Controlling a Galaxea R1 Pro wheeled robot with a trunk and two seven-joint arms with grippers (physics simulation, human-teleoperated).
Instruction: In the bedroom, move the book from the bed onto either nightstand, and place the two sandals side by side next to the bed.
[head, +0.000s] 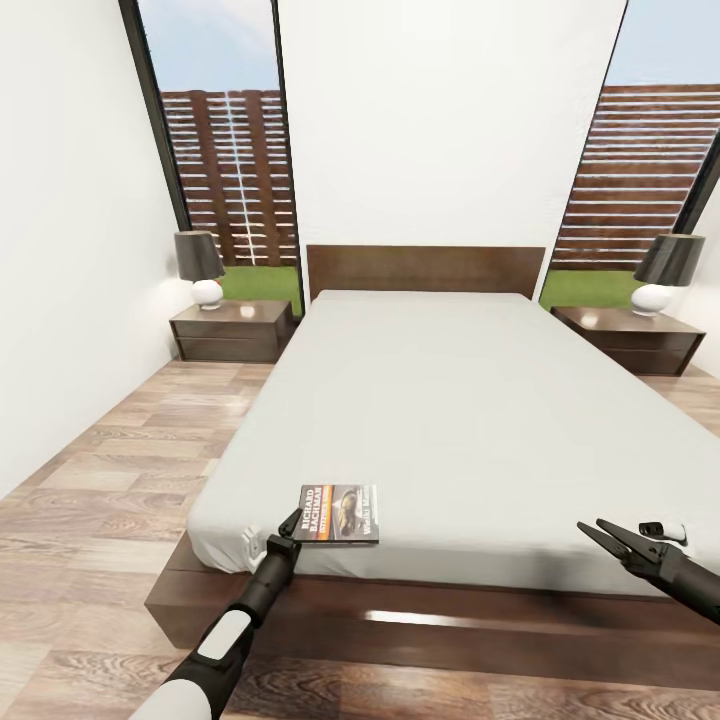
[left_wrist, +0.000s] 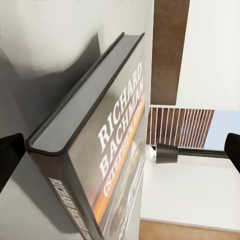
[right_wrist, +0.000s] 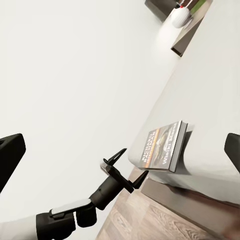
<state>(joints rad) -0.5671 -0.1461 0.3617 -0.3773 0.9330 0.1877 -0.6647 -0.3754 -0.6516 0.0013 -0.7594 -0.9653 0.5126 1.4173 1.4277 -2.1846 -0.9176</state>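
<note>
The book (head: 338, 513) lies flat near the foot edge of the bed (head: 450, 400), its dark cover with orange lettering facing up. My left gripper (head: 297, 528) is open right at the book's near-left corner, its fingers spread just short of the cover. In the left wrist view the book (left_wrist: 107, 150) looms close between the two fingertips (left_wrist: 10, 157). Over the foot of the bed on the right, my right gripper (head: 603, 535) hangs open and holds nothing. The right wrist view takes in the book (right_wrist: 162, 146) and the left gripper (right_wrist: 129, 167). The sandals are out of view.
A nightstand (head: 232, 328) with a black-shaded lamp (head: 198, 268) stands left of the headboard (head: 425, 270), and a second nightstand (head: 630, 338) with a lamp (head: 665, 272) stands right. Wood-plank floor (head: 110, 470) runs along the bed's left side. A white wall closes the left.
</note>
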